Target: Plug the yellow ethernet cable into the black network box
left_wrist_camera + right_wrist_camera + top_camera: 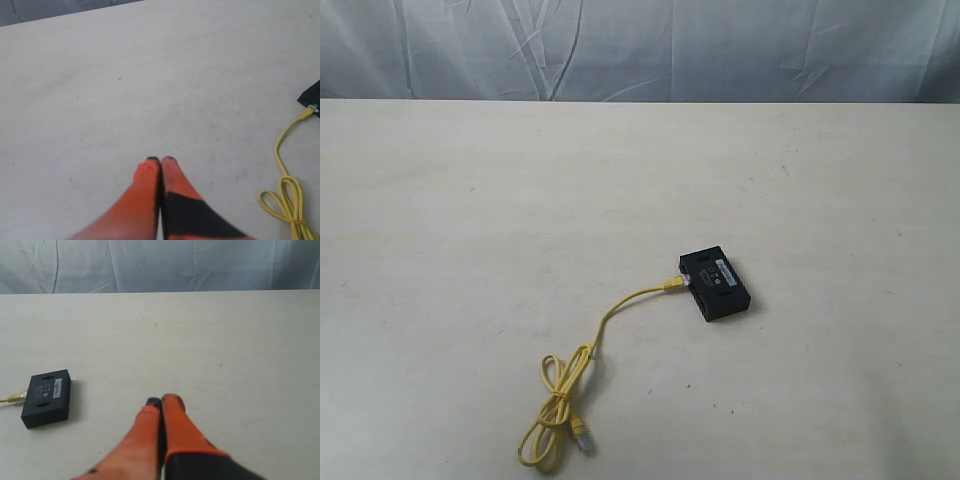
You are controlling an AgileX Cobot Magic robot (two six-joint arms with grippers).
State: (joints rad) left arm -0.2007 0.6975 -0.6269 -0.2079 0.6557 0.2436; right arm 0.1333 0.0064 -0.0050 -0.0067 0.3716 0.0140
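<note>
The black network box (717,284) lies flat on the table, right of centre, a small white label on top. One plug of the yellow ethernet cable (620,305) sits in the box's left side; the cord runs down-left into a loose coil (555,410), its free clear plug (582,437) near the front edge. Neither arm shows in the exterior view. My left gripper (160,159) is shut and empty over bare table, the cable (287,192) and a corner of the box (312,96) off to one side. My right gripper (163,401) is shut and empty, apart from the box (46,397).
The pale table (470,220) ends at a far edge against a wrinkled grey-white cloth backdrop (640,45). Nothing else lies on the tabletop besides the box and cable.
</note>
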